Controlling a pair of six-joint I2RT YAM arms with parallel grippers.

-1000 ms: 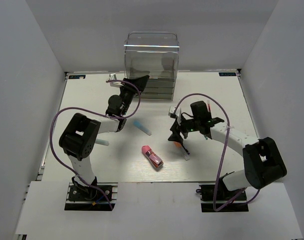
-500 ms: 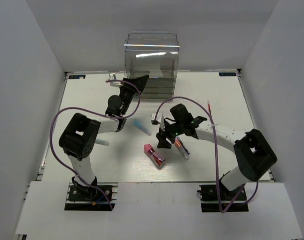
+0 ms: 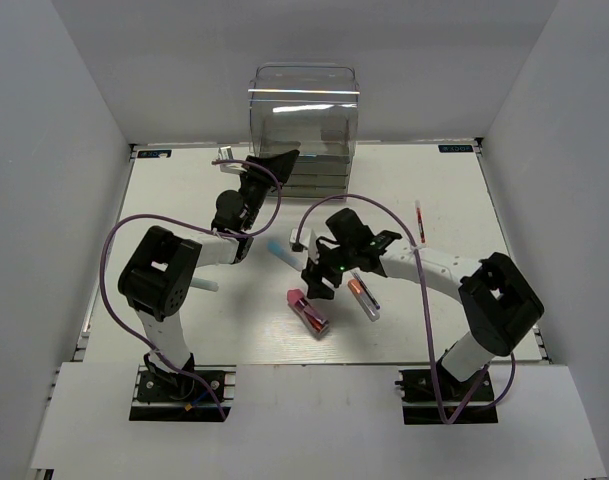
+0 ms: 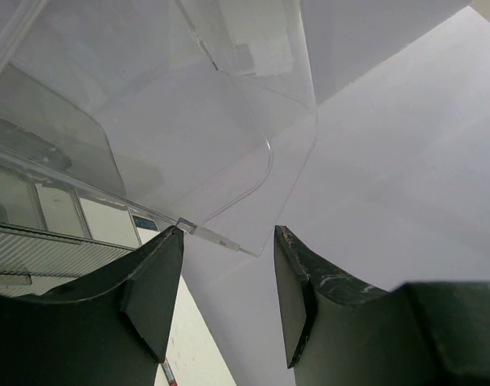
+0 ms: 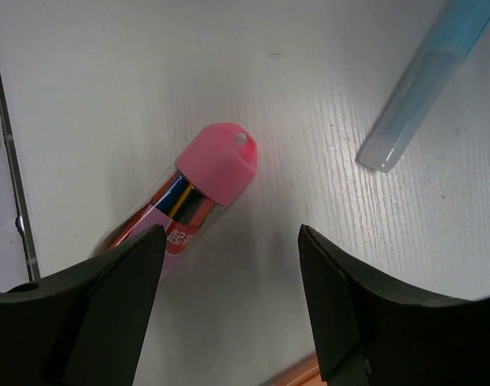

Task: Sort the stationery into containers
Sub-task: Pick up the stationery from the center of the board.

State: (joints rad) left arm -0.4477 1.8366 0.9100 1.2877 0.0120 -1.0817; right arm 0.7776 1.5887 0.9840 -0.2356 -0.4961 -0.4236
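The stationery lies on the white table. A stubby pink-red tube (image 3: 307, 311) (image 5: 200, 189) sits near the front middle, a blue-capped white marker (image 3: 284, 253) (image 5: 426, 72) lies behind it, and an orange-tipped clear pen (image 3: 362, 295) lies to its right. My right gripper (image 3: 319, 281) (image 5: 228, 241) hangs open just above the tube's pink cap, its left finger over the tube's body. My left gripper (image 3: 281, 160) (image 4: 228, 241) stands open and empty at the left front corner of the clear container (image 3: 304, 125) (image 4: 148, 137).
A mint-green bar (image 3: 206, 285) lies by the left arm's elbow. A thin red pen (image 3: 419, 220) lies at the right. Purple cables loop over both arms. Stacked drawers (image 3: 319, 180) fill the container's base. White walls close off three sides.
My right arm has swung left from the orange-tipped pen to the pink-red tube, and its jaws have spread a little wider. The left arm has not moved.
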